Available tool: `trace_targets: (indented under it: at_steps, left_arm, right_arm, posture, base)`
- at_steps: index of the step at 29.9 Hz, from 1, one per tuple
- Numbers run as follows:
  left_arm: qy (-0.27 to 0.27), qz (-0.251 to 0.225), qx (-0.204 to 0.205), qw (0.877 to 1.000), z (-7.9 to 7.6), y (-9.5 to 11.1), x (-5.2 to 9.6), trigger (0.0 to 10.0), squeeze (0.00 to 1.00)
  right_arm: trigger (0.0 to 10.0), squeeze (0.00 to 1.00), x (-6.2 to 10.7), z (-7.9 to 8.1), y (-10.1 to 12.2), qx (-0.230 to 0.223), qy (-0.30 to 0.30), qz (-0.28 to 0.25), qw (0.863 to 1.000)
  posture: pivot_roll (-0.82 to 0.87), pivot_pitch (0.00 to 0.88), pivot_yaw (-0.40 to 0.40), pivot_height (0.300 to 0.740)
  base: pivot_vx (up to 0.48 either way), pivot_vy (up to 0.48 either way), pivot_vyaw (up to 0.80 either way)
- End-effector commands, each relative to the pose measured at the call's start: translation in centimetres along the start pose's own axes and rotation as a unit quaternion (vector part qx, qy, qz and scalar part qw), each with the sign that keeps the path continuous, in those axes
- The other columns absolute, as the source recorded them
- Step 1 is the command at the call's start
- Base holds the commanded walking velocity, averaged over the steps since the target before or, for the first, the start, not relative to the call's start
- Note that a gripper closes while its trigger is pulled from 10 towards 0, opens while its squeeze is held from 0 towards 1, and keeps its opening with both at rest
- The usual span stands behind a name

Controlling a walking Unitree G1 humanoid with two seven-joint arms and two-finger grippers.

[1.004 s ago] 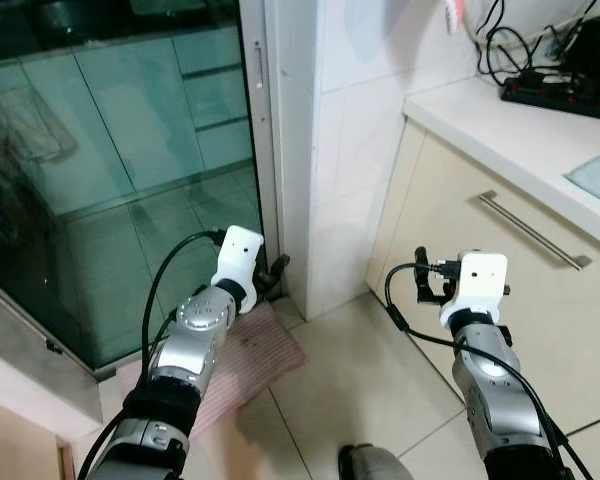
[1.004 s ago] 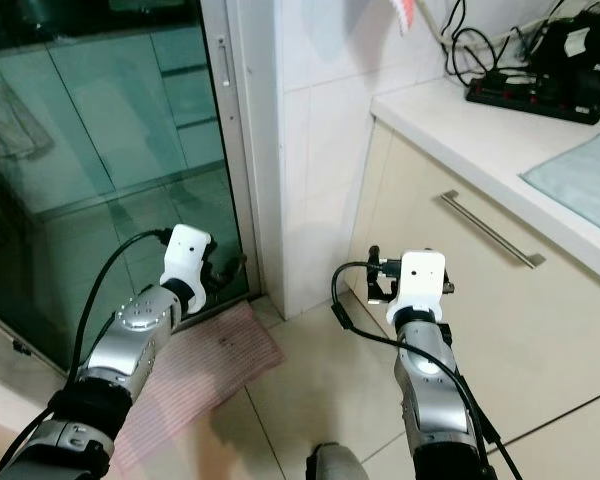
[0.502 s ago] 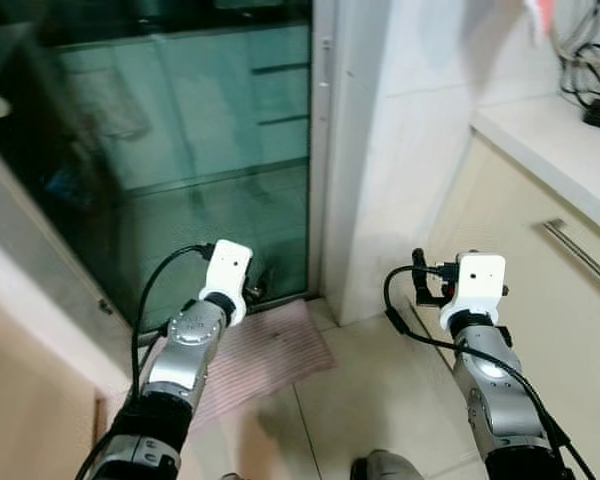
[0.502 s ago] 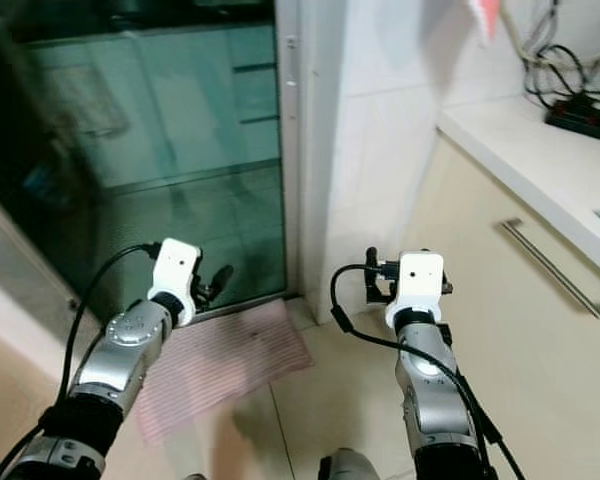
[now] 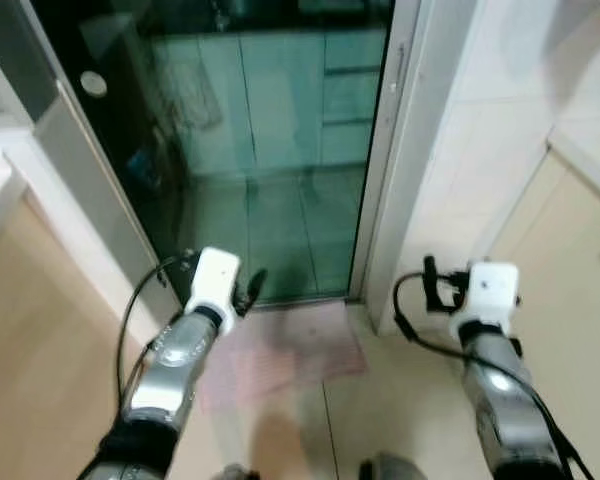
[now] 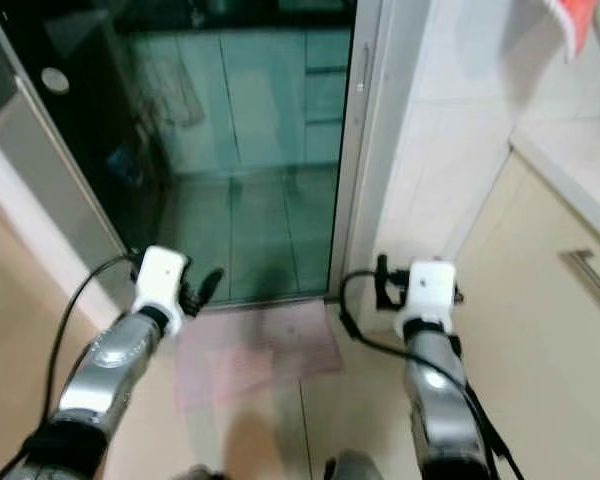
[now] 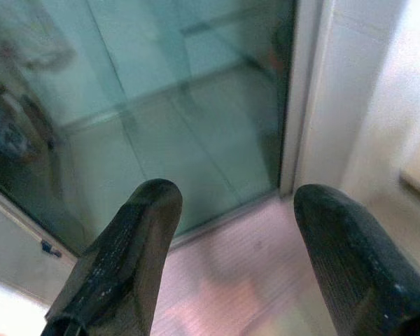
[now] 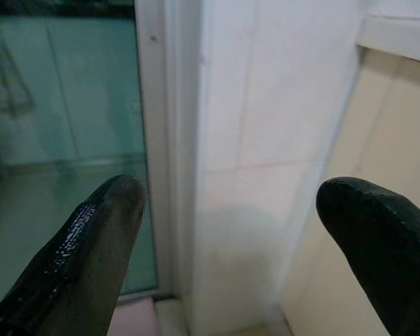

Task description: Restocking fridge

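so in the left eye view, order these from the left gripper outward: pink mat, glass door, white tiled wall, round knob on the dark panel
From the left gripper:
1. Pink mat, on the floor just below and to its right; the glass door is about as near, too close to call.
2. Glass door, straight ahead.
3. White tiled wall, off to the right.
4. Round knob, high on the left.

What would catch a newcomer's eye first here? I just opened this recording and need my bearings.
The big dark glass door straight ahead, with pale cabinets behind it, dominates. At its foot a pinkish mat lies on the tiled floor. The left gripper and right gripper are raised in front, both open and empty, with the white tiled wall and a beige cabinet to the right.
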State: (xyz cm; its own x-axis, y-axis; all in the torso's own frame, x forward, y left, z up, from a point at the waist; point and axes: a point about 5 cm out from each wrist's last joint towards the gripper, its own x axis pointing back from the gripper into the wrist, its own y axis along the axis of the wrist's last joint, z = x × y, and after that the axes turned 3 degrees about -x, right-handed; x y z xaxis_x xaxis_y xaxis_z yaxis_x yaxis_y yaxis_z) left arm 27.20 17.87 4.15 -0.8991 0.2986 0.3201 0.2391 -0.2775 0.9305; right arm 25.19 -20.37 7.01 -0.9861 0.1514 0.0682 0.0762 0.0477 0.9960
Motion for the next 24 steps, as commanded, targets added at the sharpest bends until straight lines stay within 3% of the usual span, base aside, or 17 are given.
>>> trace_targets:
  at_steps: [1, 3, 5, 7, 8, 13, 21, 24]
  left_arm:
    - [-0.029, -0.009, -0.022, 0.999, -0.5, 0.3, 0.0, 10.0, 0.00]
    - [-0.063, -0.002, -0.034, 0.997, -0.9, -0.5, 0.9, 10.0, 0.00]
    - [-0.092, -0.030, 0.019, 0.995, -2.0, 0.5, 1.5, 10.0, 0.00]
    - [-0.096, -0.038, 0.026, 0.994, -2.2, 0.8, 1.6, 10.0, 0.00]
    - [-0.106, -0.050, 0.055, 0.992, -2.6, 1.5, 1.6, 10.0, 0.00]
    - [-0.093, -0.066, 0.059, 0.992, -2.5, 2.5, 1.0, 10.0, 0.00]
    - [-0.024, -0.042, 0.073, 0.996, -0.9, 2.3, 0.3, 10.0, 0.00]
    - [-0.023, -0.047, 0.064, 0.997, -1.0, 2.7, 0.1, 10.0, 0.00]
  right_arm:
    - [10.0, 0.01, 0.0, -0.1, 0.3, -0.006, 0.001, -0.002, 1.000]
    - [10.0, 0.01, 0.3, -0.3, -0.1, -0.004, 0.002, 0.006, 1.000]
    - [10.0, 0.01, 0.3, -0.2, -0.1, -0.005, 0.003, 0.005, 1.000]
    - [10.0, 0.01, 0.2, -0.2, 0.0, -0.005, 0.003, 0.004, 1.000]
    - [10.0, 0.01, 0.1, 0.0, 0.1, -0.005, 0.005, 0.003, 1.000]
    - [10.0, 0.01, -0.6, 0.6, 0.6, -0.009, 0.010, -0.003, 1.000]
    - [10.0, 0.01, -1.5, 0.9, 1.7, -0.010, 0.014, -0.018, 1.000]
    - [10.0, 0.01, -1.5, 0.9, 1.7, -0.009, 0.015, -0.017, 1.000]
  posture:
    - [-0.19, 0.000, 0.038, 0.722]
    - [-0.18, 0.000, 0.033, 0.722]
    - [-0.18, 0.000, 0.032, 0.722]
    - [-0.18, 0.000, 0.032, 0.722]
    - [-0.17, 0.000, 0.030, 0.722]
    - [-0.17, 0.000, 0.029, 0.722]
    - [-0.17, 0.000, 0.021, 0.722]
    - [-0.17, 0.000, 0.022, 0.722]
  base:
    - [0.000, 0.000, 0.00]
    - [0.000, 0.000, 0.00]
    - [0.000, 0.000, 0.00]
    - [0.000, 0.000, 0.00]
    - [0.000, 0.000, 0.00]
    - [0.000, 0.000, 0.00]
    - [0.000, 0.000, 0.00]
    - [0.000, 0.000, 0.00]
